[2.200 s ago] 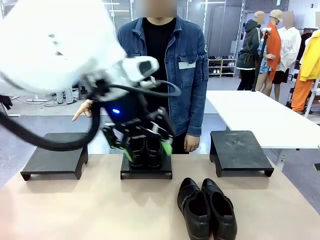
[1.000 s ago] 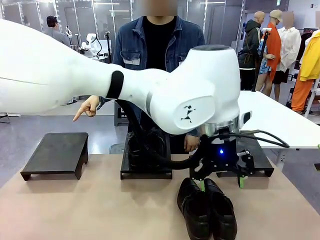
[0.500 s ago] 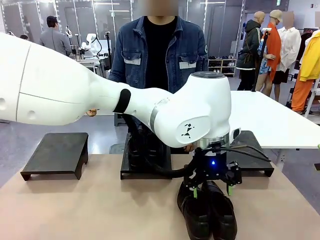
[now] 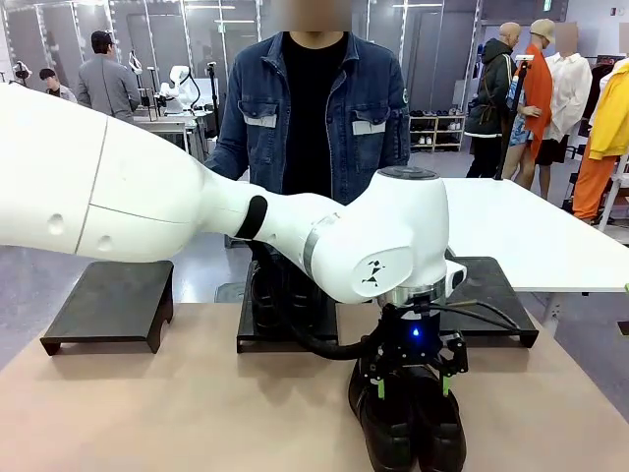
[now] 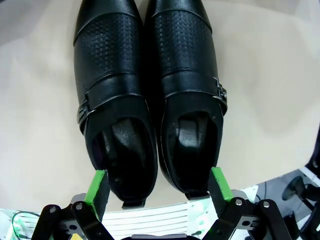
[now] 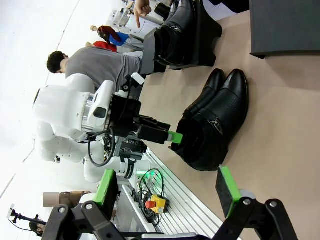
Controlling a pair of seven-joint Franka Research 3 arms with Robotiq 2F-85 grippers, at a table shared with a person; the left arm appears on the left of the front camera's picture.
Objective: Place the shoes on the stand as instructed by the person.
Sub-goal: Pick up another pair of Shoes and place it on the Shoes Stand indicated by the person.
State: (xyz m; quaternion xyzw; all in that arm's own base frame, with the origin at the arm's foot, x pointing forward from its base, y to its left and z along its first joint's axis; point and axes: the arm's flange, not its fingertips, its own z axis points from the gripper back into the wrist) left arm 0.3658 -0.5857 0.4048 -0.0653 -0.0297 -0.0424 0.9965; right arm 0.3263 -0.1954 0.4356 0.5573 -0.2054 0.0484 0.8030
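Near pair: the near pair of shoes (image 4: pixel 415 438) is lying on the table (image 4: pixel 167 413), right of the middle, the two shoes side by side and touching, toes pointing toward the far side.
Far pair: the far pair of shoes (image 4: pixel 267 295) is standing on the middle stand (image 4: pixel 287 342), partly behind the white arm.
Leather: the left wrist view is showing the near pair (image 5: pixel 150 90) from above, glossy black, with rounded toes, a band of fine punched dots across each vamp, a strap with a small metal buckle on each outer side, and dark lining in the openings.
Left gripper: the left gripper (image 4: pixel 411 388) is hanging over the heel end of the near pair with its jaws spread wide. Its green pads (image 5: pixel 97 187) are sitting just outside the two heels, and whether they are pressing the leather I cannot tell.
Right gripper: the right gripper (image 6: pixel 167 189) is hovering spread apart, with nothing between its pads.
Stands: the left stand (image 4: pixel 108 300) and the right stand (image 4: pixel 496 295) are flanking the middle one, all three low, flat, matt dark platforms on short legs.
Table surface: smooth, pale beige (image 5: pixel 270 75).
Person: the person (image 4: pixel 310 108) in a denim jacket is standing at the far side, behind the middle stand.
Side angle: the right wrist view is catching the near pair (image 6: pixel 215 120) in profile, with low heels, the left gripper (image 6: pixel 165 135) at its heel end, the far pair (image 6: pixel 182 30) on its stand, and the person's hand (image 6: pixel 142 7) with one finger extended.
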